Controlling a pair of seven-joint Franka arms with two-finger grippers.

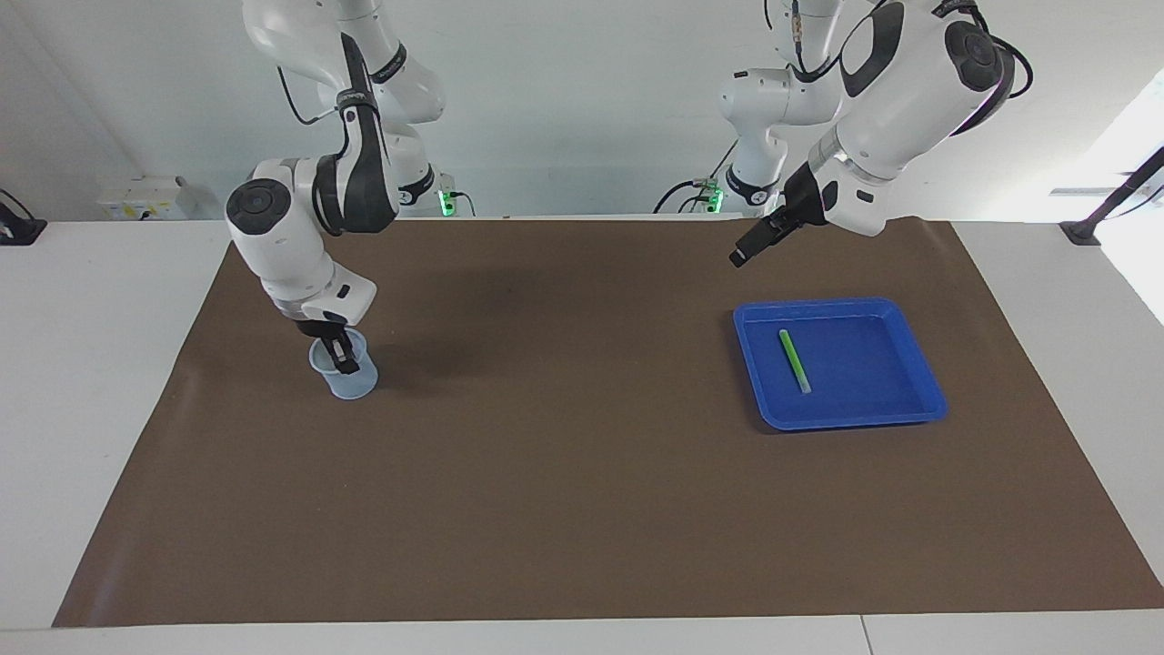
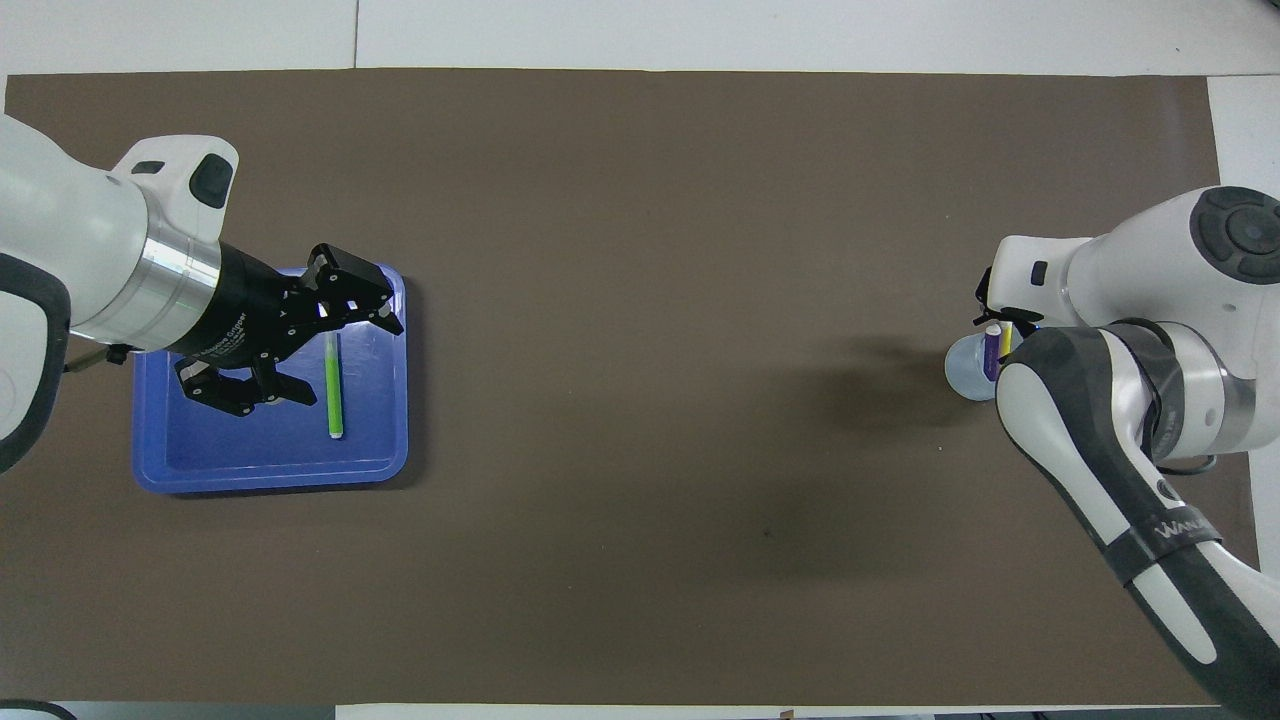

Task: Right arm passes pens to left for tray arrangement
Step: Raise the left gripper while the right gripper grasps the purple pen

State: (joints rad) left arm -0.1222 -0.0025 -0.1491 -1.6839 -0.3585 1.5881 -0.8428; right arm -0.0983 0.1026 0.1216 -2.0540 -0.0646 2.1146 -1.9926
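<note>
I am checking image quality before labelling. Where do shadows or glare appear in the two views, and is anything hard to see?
Facing view: bright window glare at the edge past the left arm's end; a soft shadow on the brown mat beside the cup. Overhead view: the right arm hides most of the cup; the left gripper covers part of the tray, yet the green pen shows clearly.

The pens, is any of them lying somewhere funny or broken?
No, nothing stands out. The green pen lies flat inside the blue tray. The purple pen and yellow pen stand in the cup, where the right gripper reaches in.
</note>
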